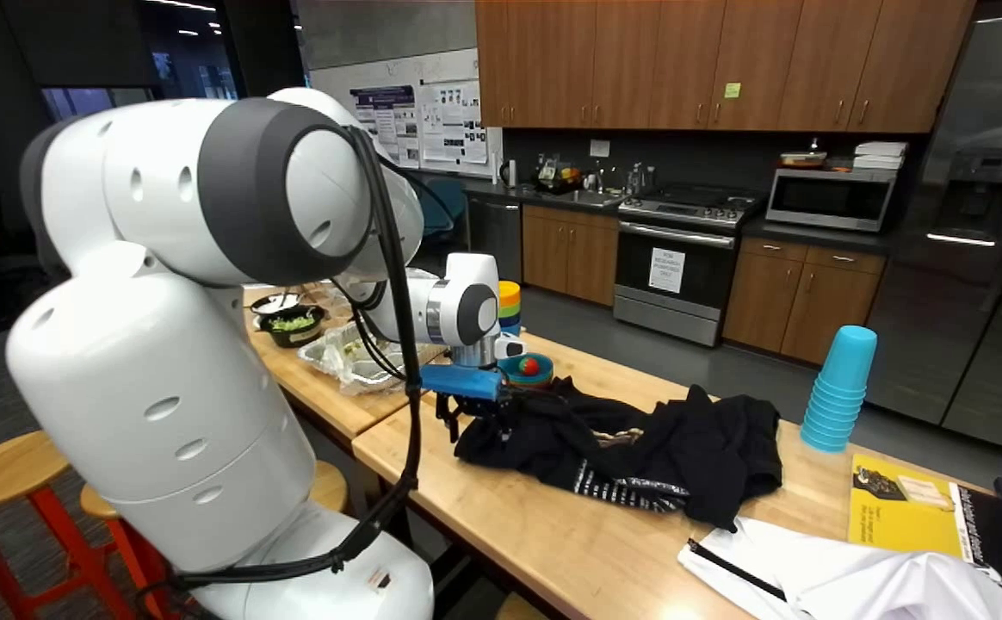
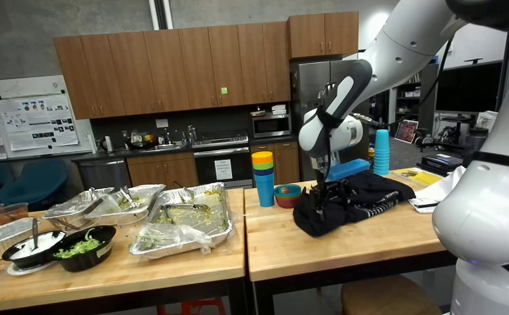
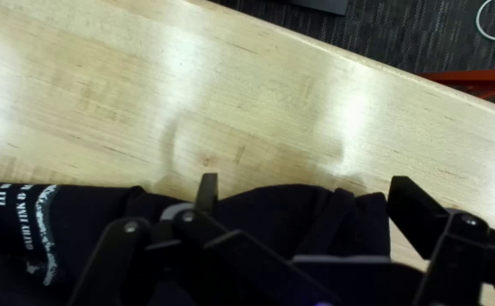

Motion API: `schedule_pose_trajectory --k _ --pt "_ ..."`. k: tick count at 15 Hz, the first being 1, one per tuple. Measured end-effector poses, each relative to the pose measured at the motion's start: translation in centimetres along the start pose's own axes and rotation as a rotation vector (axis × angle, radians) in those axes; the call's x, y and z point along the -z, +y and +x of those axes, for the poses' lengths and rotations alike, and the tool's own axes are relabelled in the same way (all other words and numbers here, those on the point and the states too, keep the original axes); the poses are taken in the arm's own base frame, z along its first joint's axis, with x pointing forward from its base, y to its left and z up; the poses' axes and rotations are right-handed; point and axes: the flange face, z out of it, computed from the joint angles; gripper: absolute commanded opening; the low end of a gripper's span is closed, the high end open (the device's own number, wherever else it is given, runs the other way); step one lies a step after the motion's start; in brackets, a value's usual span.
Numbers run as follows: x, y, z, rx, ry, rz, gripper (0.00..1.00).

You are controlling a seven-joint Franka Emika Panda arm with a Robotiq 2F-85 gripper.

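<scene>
A crumpled black garment with white lettering [image 1: 682, 448] lies on the wooden table [image 1: 535, 508]; it shows in both exterior views [image 2: 368, 199]. My black gripper [image 1: 477, 426] with a blue block-like piece above it points down at the garment's end near the bowls. In the wrist view the gripper [image 3: 302, 185] is open, its fingers wide apart. Folded dark cloth [image 3: 273, 212] shows between and below the fingers, with nothing gripped. Whether the fingertips touch the cloth I cannot tell. The gripper also shows in an exterior view [image 2: 332, 203].
Stacked bowls [image 2: 287, 202] with a red item inside and a multicoloured cup stack [image 2: 264, 188] stand close behind the gripper. A tall blue cup stack [image 1: 841, 387], a yellow book [image 1: 897, 517] and white cloth [image 1: 871, 573] lie beyond the garment. Foil trays [image 2: 171, 251] stand on the adjoining table.
</scene>
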Motion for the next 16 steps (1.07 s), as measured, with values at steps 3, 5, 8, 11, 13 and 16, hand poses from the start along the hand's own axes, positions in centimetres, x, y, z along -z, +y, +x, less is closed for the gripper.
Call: schedule_pose_trajectory --k 3,5,8,11,13,16 --pt "0.0 0.3 0.0 -0.007 -0.001 0.002 1.0" --pt "-0.1 0.5 0.0 -0.015 0.001 0.002 1.0" --pt "-0.9 1.7 -0.1 -0.057 0.023 0.021 1.0" --pt "-1.5 3.1 0.3 -0.128 0.073 0.076 1.0" --pt "-1.6 3.4 0.7 -0.163 0.106 0.11 1.0" --pt "-1.4 3.2 0.9 -0.18 0.124 0.137 1.0"
